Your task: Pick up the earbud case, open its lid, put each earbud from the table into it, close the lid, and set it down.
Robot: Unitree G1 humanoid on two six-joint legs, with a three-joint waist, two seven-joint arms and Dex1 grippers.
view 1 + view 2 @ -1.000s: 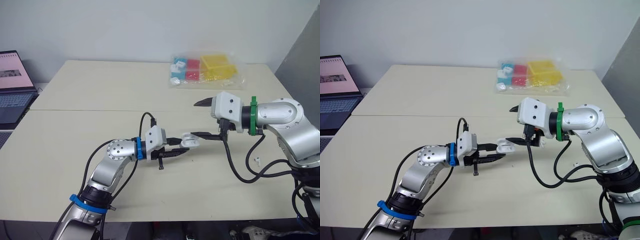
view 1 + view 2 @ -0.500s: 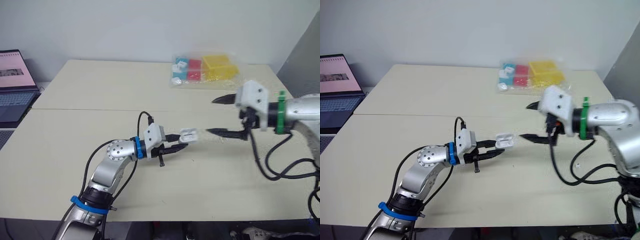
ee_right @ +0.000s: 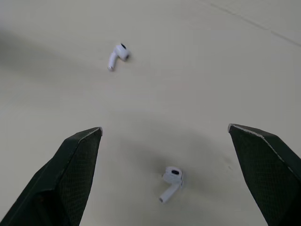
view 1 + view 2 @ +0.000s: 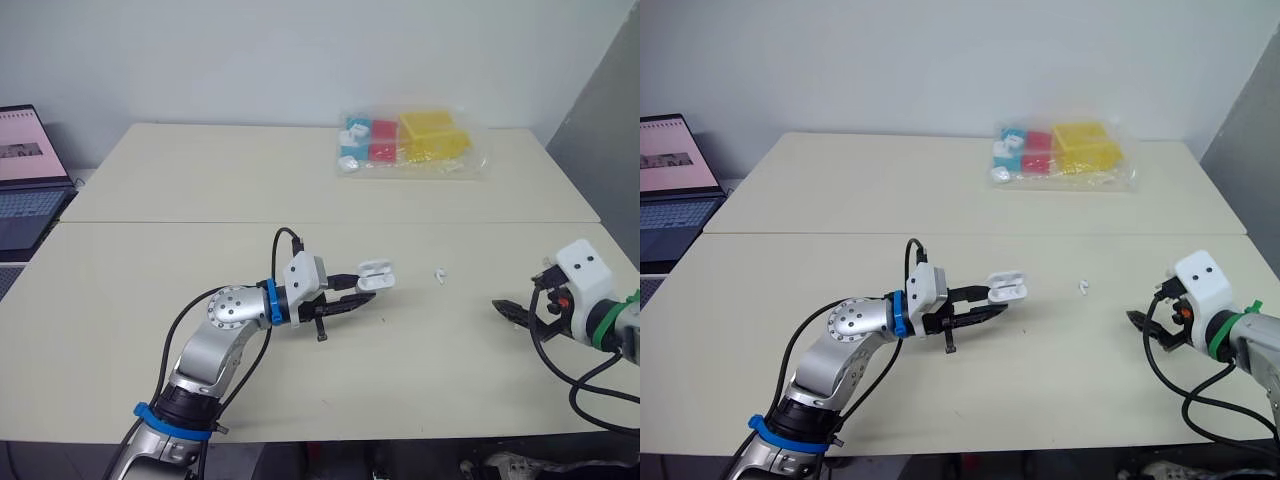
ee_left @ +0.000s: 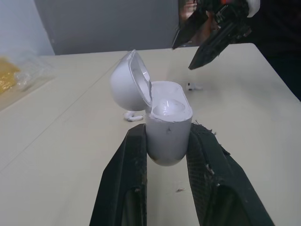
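Looking down from the head camera, the left jaws are clamped on a white earbud case (image 4: 375, 275), which they hold just above the cream table (image 4: 200, 200) near its middle. The case's lid (image 4: 372, 267) is swung open. One earbud (image 4: 439, 275) lies on the table near the case, toward the robot's right, too small for its shape to show. The right jaws hang low over the table's right part, well apart from the case, and their spread is hard to read here. A clear plastic bag (image 4: 415, 145) of yellow, red and blue blocks lies at the far side. A laptop (image 4: 30, 170) is cut off at the left edge.

From the left wrist, two black, rough-faced fingers (image 5: 131, 174) press either side of the smooth, glossy case, its lower end showing between them. The domed lid tilts back on its hinge, and the inner wells are blurred. The earbud lies just behind the case, partly hidden by it. A second earbud (image 5: 193, 86) rests farther off, below the right jaws.

From the right wrist, the right jaws stand wide apart, their black fingers (image 3: 70, 174) finely textured. Both stemmed earbuds lie on the matte table in the gap ahead of them.
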